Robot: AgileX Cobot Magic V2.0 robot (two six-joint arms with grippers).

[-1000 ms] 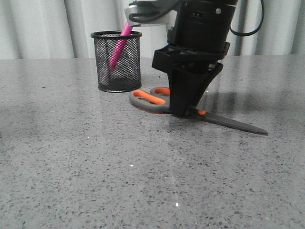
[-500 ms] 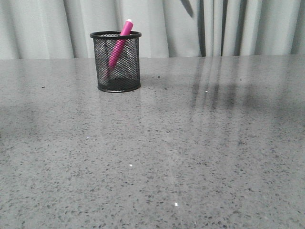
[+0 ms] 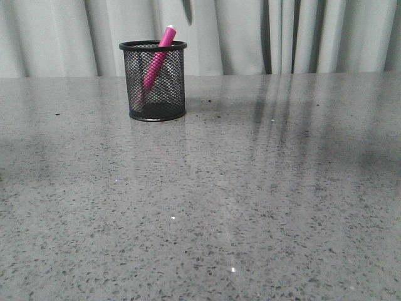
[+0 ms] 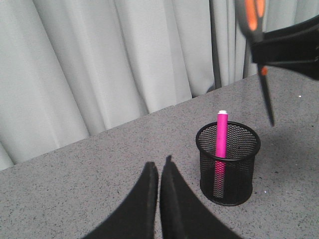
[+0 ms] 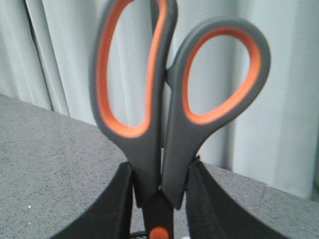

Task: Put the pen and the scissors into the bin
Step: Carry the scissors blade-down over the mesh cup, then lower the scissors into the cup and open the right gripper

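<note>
The left gripper (image 4: pixel 159 172) is idle, its two fingers (image 4: pixel 144 199) pressed together with nothing between them, well above the table (image 3: pixel 200 207); ahead of its fingertips and a little to one side stands the bin (image 4: pixel 228 162), upright, with the pen (image 4: pixel 220 149) already in it, leaning on the rim with its white tip poking out above the mesh; so that half of the task looks done. In the front view the bin (image 3: pixel 153 80) and pen (image 3: pixel 156 59) sit alone on the table, neither arm showing there. Further right, the right gripper (image 5: pixel 159 199) clamps the scissors (image 5: pixel 174 99) between its fingers (image 5: pixel 115 209), gripping near the orange pivot, handles rising clear beyond the fingertips; from the left wrist view the scissors (image 4: pixel 259 55) hang blades-down in the air, above and just to the side of the bin, not yet inside it. What seems left is to bring the blade tips over the rim, lower them in beside the pen, and let go; the bin is light and the scissors long, so tipping is a risk.
</note>
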